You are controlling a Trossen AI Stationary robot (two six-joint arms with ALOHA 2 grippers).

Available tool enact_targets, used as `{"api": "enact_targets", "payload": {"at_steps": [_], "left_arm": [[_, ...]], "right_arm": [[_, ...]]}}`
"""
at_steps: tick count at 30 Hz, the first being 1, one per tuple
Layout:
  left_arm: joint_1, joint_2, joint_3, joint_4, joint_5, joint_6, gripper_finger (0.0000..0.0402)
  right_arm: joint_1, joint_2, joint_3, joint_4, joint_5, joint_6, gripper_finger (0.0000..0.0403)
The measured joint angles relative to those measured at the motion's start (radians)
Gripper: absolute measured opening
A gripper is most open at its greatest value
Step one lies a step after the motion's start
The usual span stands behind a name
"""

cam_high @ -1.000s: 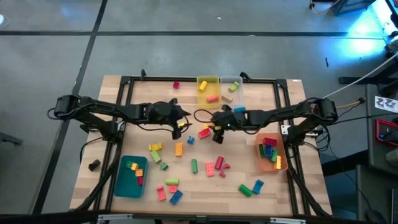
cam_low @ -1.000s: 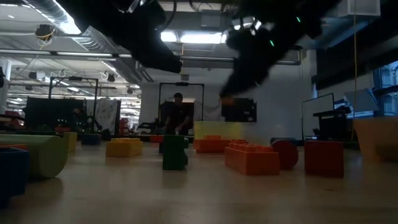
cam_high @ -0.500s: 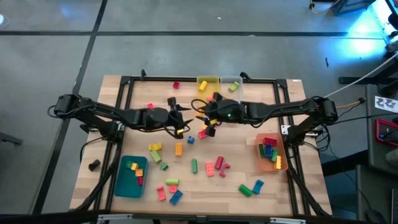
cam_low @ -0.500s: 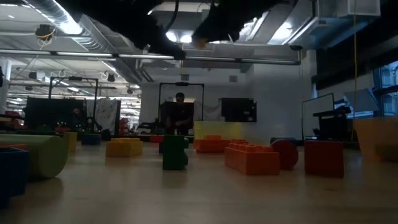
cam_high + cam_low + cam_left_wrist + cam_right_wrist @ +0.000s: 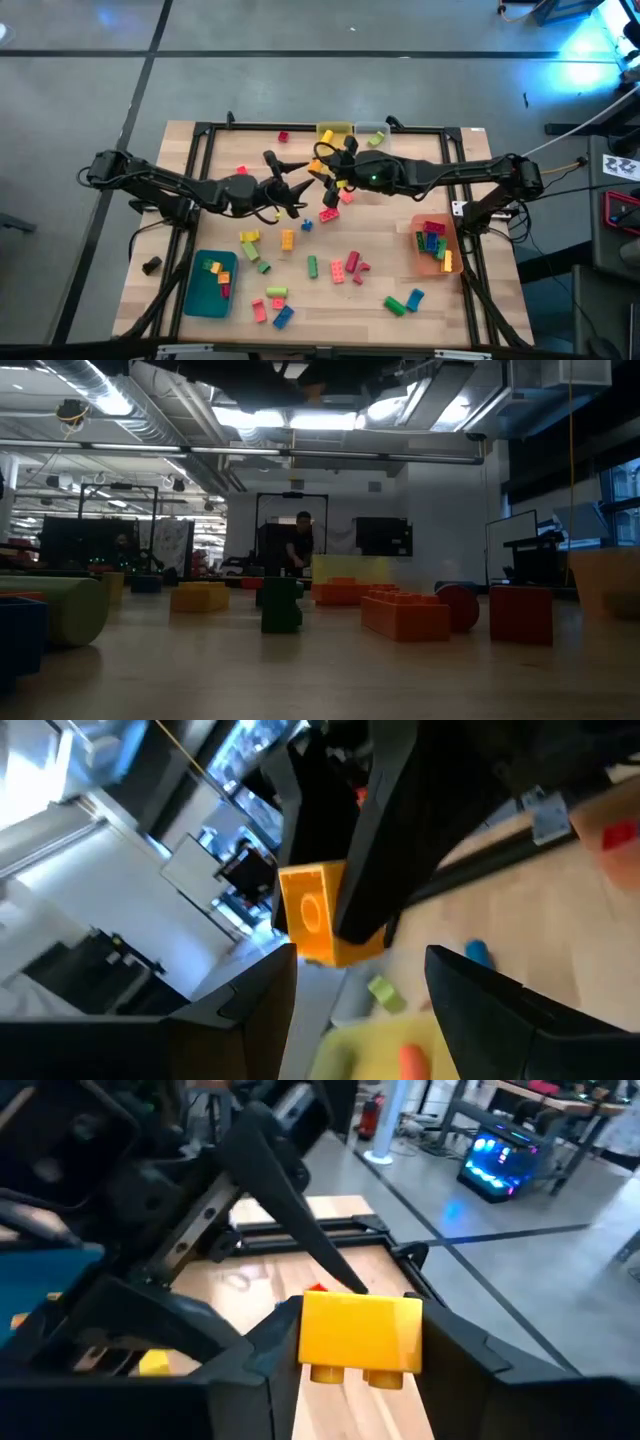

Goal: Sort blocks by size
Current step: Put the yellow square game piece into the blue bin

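Note:
My right gripper (image 5: 323, 167) is raised over the table's far middle, close to the yellow bin (image 5: 336, 130), and is shut on a short yellow-orange block (image 5: 360, 1330). The block also shows in the left wrist view (image 5: 315, 912). My left gripper (image 5: 285, 180) is open and empty. It faces the right gripper from the left, its fingers (image 5: 250, 1010) spread below and beside the held block without touching it. Several red, yellow, green, blue, orange and pink blocks (image 5: 312, 266) lie flat on the wooden table. My right gripper pinches the short block by its two end faces (image 5: 305, 1335) between its two fingers. The fingers come roughly level from the table's right. The block is lifted clear of the table, with two round studs (image 5: 345, 1374) showing on one face.
A clear bin (image 5: 372, 133) stands beside the yellow one at the far edge. A teal bin (image 5: 206, 296) holding a few blocks is near left, and an orange bin (image 5: 447, 243) with several blocks is at the right. A black frame (image 5: 200, 150) borders the table. A person stands in the room behind (image 5: 301, 545).
My right gripper has risen from low over the table's middle and gone toward the far edge and a little left, carrying the yellow-orange block clear of the table. It has risen to the top edge of the low view. My left gripper has stayed near the middle, turned toward it.

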Motion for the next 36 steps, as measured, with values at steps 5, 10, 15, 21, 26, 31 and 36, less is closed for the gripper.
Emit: {"api": "enact_targets", "payload": {"at_steps": [5, 10, 15, 21, 26, 31, 36], "left_arm": [[0.000, 0.000, 0.000, 0.070, 0.000, 0.062, 0.0210], [0.005, 0.000, 0.000, 0.090, 0.001, 0.093, 0.0210], [0.016, 0.000, 0.000, 0.099, 0.001, 0.100, 0.0210], [0.033, 0.000, 0.000, 0.127, 0.004, 0.100, 0.0210], [0.036, 0.000, 0.000, 0.146, 0.014, 0.097, 0.0209], [0.036, 0.000, 0.000, 0.147, 0.015, 0.097, 0.0182], [0.036, 0.000, 0.000, 0.146, 0.018, 0.093, 0.0139]], "right_arm": [[0.000, 0.000, 0.000, 0.030, 0.016, 0.028, 0.0155], [0.000, 0.000, 0.000, 0.091, 0.016, 0.072, 0.0166], [0.000, 0.010, -0.001, 0.131, 0.016, 0.078, 0.0155], [0.000, 0.021, 0.000, 0.142, -0.016, 0.083, 0.0162], [0.000, 0.023, -0.001, 0.145, -0.022, 0.090, 0.0160], [0.000, 0.023, -0.001, 0.156, -0.023, 0.087, 0.0156], [0.000, 0.023, -0.001, 0.157, -0.020, 0.093, 0.0166]]}}
